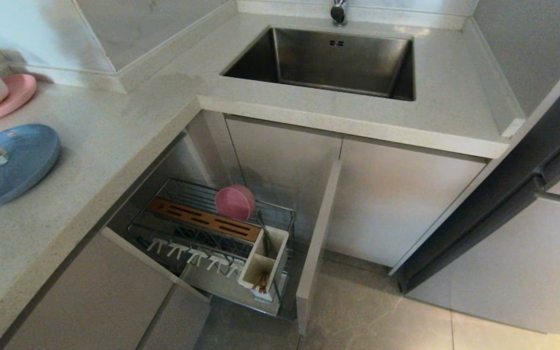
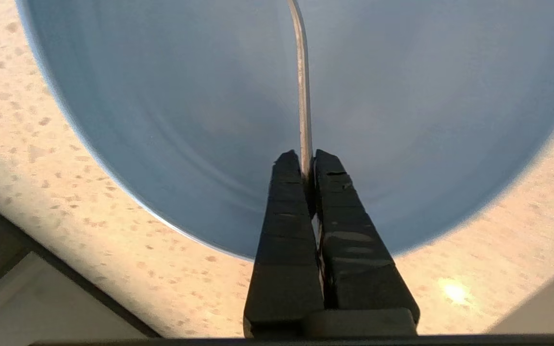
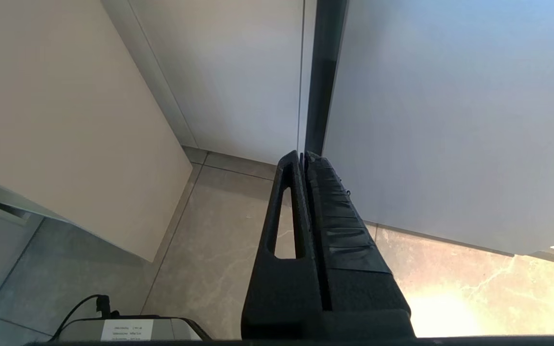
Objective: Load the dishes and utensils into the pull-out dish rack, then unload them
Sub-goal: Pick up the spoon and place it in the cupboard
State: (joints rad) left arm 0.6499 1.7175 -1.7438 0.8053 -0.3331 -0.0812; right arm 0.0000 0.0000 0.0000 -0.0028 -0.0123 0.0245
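Nearby, white label (image 3: 120, 330), txt unreadable.

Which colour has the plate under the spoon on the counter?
The plate is matte blue. The left wrist view shows it best.

Domestic kitchen. A steel sink (image 1: 328, 61) is set in a speckled countertop (image 1: 114, 131). White cabinets (image 1: 396, 204) stand below, with a pull-out dish rack (image 1: 212, 238).
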